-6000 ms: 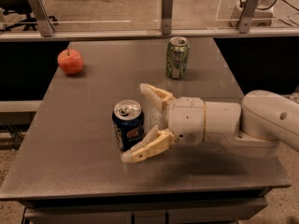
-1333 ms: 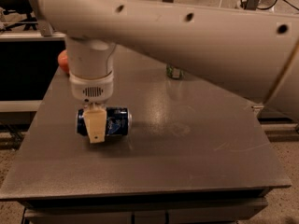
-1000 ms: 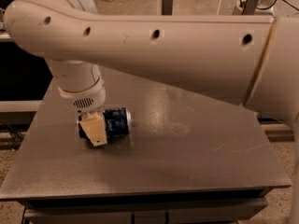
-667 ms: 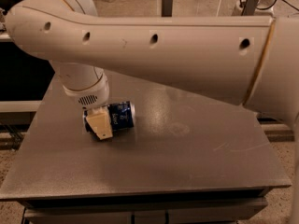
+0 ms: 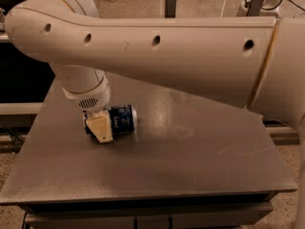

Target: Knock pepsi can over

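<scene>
On the left of the grey table (image 5: 205, 166), the pepsi can (image 5: 121, 119) lies on its side beneath the gripper (image 5: 99, 128).
A smooth aluminium cylinder on a slick matte top could roll edgeward if the cream plastic gripper, seemingly touching its left end, nudges it; whether the grip is open or closed, I cannot tell.

Flat grey metal table (image 5: 190, 171), dull reflective top: a pale smudge (image 5: 182, 131) near its centre, faint light scratches (image 5: 233, 150) towards the right edge. Grey upright post (image 5: 170, 3) beyond the far edge; second grey post (image 5: 255, 1) past the far right corner. Gripper (image 5: 100, 128) low over the table's left half.
</scene>
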Robot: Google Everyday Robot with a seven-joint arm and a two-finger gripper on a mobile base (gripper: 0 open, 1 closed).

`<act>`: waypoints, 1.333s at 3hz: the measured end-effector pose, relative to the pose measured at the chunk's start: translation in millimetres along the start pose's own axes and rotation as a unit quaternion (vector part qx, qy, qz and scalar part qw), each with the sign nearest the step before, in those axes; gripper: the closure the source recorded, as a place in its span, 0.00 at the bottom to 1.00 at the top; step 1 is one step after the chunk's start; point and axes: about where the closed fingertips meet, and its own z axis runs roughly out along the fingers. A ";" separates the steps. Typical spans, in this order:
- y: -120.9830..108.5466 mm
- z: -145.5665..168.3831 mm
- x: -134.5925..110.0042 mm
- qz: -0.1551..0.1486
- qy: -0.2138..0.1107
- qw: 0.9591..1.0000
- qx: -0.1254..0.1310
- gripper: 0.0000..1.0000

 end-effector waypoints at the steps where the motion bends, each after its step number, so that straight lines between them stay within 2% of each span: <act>1: 1.2 -0.1 -0.9 -0.015 0.007 1.000 -0.015 0.00; 2: -7.3 -21.1 11.1 -0.022 0.012 1.000 -0.011 0.00; 3: -20.7 -42.5 25.6 -0.017 0.007 1.000 0.001 0.00; 4: -23.1 -50.3 49.0 -0.022 -0.042 0.999 0.013 0.00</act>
